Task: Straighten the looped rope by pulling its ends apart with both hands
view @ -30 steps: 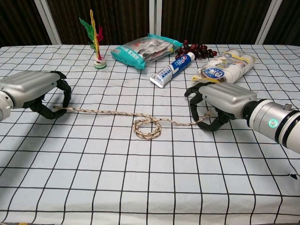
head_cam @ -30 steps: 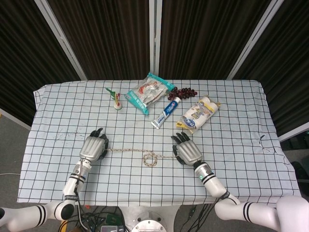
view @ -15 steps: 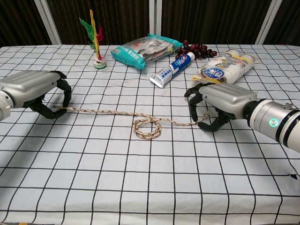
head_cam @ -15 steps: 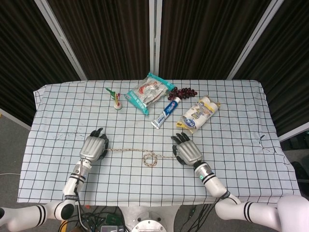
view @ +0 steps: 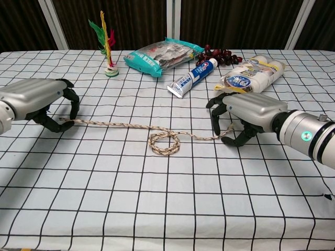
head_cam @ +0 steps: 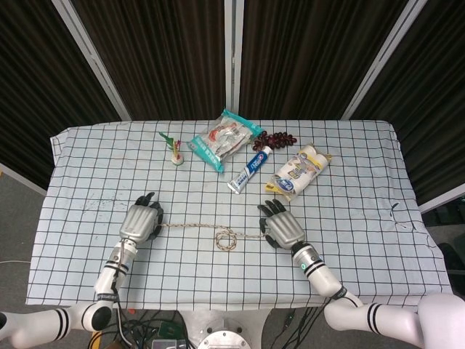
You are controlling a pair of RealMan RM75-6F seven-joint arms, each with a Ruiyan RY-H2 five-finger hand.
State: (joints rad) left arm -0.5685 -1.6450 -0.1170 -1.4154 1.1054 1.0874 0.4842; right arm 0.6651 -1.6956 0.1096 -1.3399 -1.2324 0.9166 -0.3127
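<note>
Table (head_cam: 363,240): checked cloth, fills frame centre.
Right hand (view: 246,116), centre right: fingers curled on rope end, set to pull outward.
Left hand (view: 42,102), centre left: fingers curled on other end, same purpose.
Rope (view: 118,126): flat on cloth between hands, loop (view: 164,143) at frame centre, not yet pulled out; slack likely.
Snack bag (view: 162,55), roll pack (view: 253,73), toothpaste (view: 193,77), grapes (view: 220,54), shuttlecock (view: 107,44): upper centre, well clear of pull line.
Containers: bag and pack sealed, contents unclear.

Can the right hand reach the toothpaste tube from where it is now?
Probably yes: the toothpaste tube lies just beyond the right hand with bare cloth between, but that hand holds the rope end and must release it first.
</note>
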